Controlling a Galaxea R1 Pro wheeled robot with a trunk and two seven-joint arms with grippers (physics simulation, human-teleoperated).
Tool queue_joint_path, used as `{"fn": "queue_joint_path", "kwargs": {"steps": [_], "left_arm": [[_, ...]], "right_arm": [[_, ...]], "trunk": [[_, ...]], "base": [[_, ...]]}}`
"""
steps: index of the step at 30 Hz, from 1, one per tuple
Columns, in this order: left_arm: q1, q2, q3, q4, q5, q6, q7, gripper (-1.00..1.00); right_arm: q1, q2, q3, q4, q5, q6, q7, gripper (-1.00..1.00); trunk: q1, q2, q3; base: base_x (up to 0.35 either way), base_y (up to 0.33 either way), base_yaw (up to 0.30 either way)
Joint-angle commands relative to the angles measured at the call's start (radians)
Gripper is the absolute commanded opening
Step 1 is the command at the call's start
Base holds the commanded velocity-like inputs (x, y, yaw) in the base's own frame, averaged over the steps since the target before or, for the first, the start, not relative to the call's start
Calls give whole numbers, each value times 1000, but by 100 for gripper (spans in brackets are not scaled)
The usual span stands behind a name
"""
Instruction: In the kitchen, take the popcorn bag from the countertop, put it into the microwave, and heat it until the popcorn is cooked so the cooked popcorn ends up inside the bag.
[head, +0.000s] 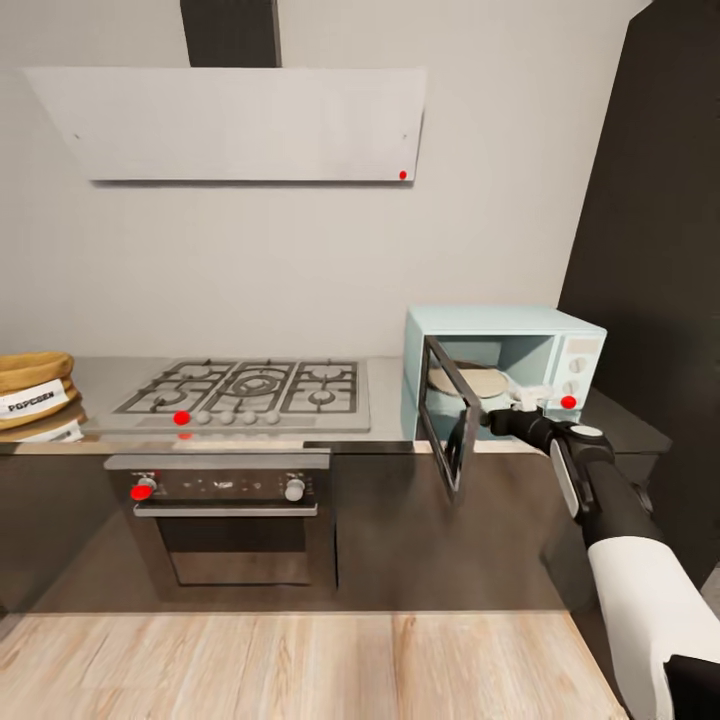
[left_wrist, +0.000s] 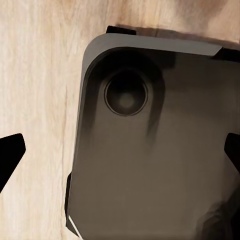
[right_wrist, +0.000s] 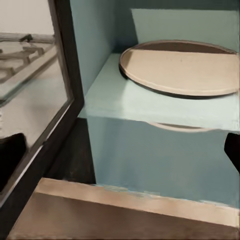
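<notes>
Right tool (head: 503, 415), apparently apart, at microwave (head: 560, 350) door (head: 447, 410); popcorn bag (head: 35, 388) beyond hob (head: 250, 392).

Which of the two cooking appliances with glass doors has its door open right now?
The small pale blue microwave on the countertop: its black-framed door swings outward, while the dark steel oven under the hob is closed.
</notes>
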Motion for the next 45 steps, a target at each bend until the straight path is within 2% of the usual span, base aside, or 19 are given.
{"fn": "queue_joint_path", "kwargs": {"steps": [1, 3, 6, 7, 11, 13, 15, 17, 20, 21, 24, 26, 32, 36, 45], "left_arm": [[0, 0, 1, -1, 7, -1, 0, 100], [0, 0, 1, -1, 7, -1, 0, 100], [0, 0, 0, -1, 7, -1, 0, 100], [0, 0, 1, -1, 7, -1, 0, 100], [0, 0, 1, -1, 7, -2, 0, 100], [0, 0, 1, 0, 7, -18, 0, 100], [0, 0, 1, 3, 8, -42, 0, 100], [0, 0, 1, 4, 8, -50, 0, 100], [0, 0, 1, 5, 8, -53, 0, 100], [0, 0, 1, 5, 8, -53, 0, 100], [0, 1, 2, 5, 9, -53, 1, 100], [0, 1, 2, 5, 10, -53, 1, 100], [0, 1, 2, 5, 11, -53, 1, 100], [0, 1, 2, 5, 11, -53, 1, 100], [0, 2, 2, 5, 11, -53, 1, 100]], "right_arm": [[-1, 0, -12, 0, 10, 9, 9, 100], [-1, -3, -27, 6, 10, 35, 7, 100], [-1, -44, -31, 55, 9, 48, -8, 100], [-1, -50, -32, 73, 10, 49, -16, 100], [-1, -91, -33, 262, 10, 41, -60, 100], [-1, -112, -32, 390, 11, 11, -86, 100], [-1, -128, -31, 556, 16, -90, -121, 100], [-1, -131, -27, 761, 75, -212, -188, 100], [1, -131, -25, 958, 137, -347, -224, 100], [9, -130, -25, 982, 145, -370, -228, 100], [130, -120, -24, 1018, 158, -412, -237, 100], [239, -115, -23, 1023, 161, -423, -241, 100], [472, -21, -24, 1025, 155, -512, -266, 100], [526, -4, -25, 1026, 152, -546, -268, 100], [533, -1, -25, 1026, 153, -539, -278, 100]], "trunk": [[-1, -1, -1], [-1, -1, -1], [-1, -1, -1], [-1, -1, -1], [-1, -1, -1], [-1, -1, -1], [-1, -1, -1], [-1, -1, -1], [-1, -1, -1], [-1, -1, -1], [-1, -1, -1], [-1, -1, -1], [-1, -1, -1], [-1, -1, -1], [-1, -1, -1]], "base": [[-301, 0, 0], [-331, 0, 0], [-342, 0, 0], [-345, 0, 0], [-345, 0, 0], [-346, 0, 0], [-346, 0, 0], [-346, 0, 0], [-345, 0, 0], [-332, 0, 0], [-296, 0, 0], [-261, 0, 0], [-111, 0, 0], [-5, 0, 0], [0, 0, 0]]}}
